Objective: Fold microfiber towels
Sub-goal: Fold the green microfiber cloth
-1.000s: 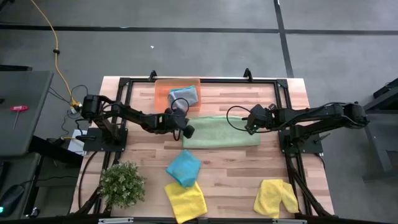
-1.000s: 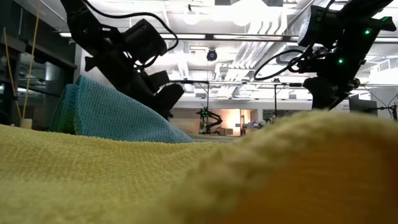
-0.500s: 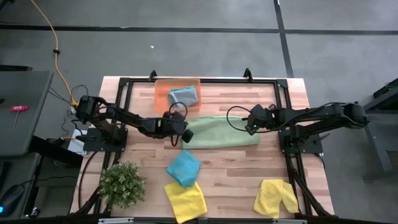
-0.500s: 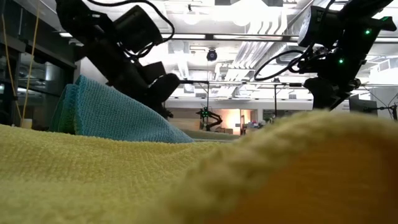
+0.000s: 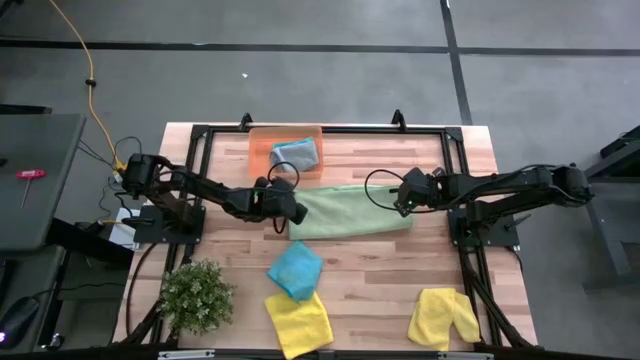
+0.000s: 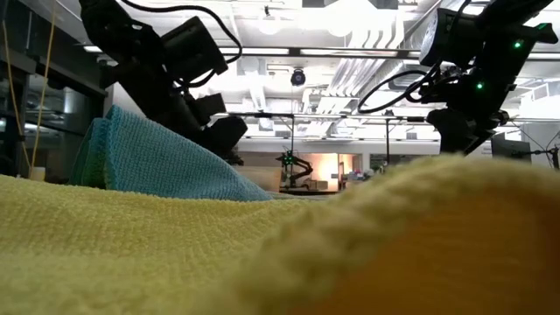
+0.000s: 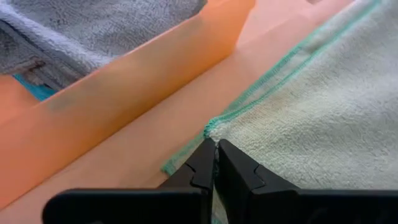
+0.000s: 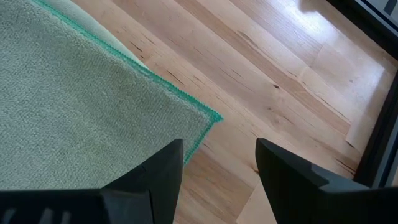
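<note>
Looking down from above, I saw the green towel (image 5: 352, 212) lying flat in the middle of the table (image 5: 380, 270), folded into a long strip. My left gripper (image 5: 291, 211) was at the towel's left end. In the left wrist view, its two fingers (image 7: 205, 171) were pressed together, and they pinched the corner of the green towel (image 7: 311, 118) right at its green stitched edge. That corner was just beside the orange tray (image 7: 124, 99).

My right gripper (image 5: 402, 199) was at the towel's right end. In the right wrist view, its fingers (image 8: 163, 171) stood well apart, and they held nothing. The right corner of the green towel (image 8: 81, 118) lay flat on the wood between and in front of them. I could not tell if the fingers touched the cloth.

The orange tray (image 5: 262, 150) sat at the far edge of the table. A grey towel (image 5: 296, 154) lay in it, on top of something blue.

A blue towel (image 5: 295, 269) lay on the table nearer to me, below the left gripper. A yellow towel (image 5: 298, 323) lay just below it, touching its corner. Another yellow towel (image 5: 444, 318) lay crumpled at the near right corner, well apart from the others.

A small green plant (image 5: 196, 295) stood at the near left corner.

In the low view, yellow cloth (image 6: 175, 254) filled the lower part of the picture, with the blue towel (image 6: 157, 162) behind it.
</note>
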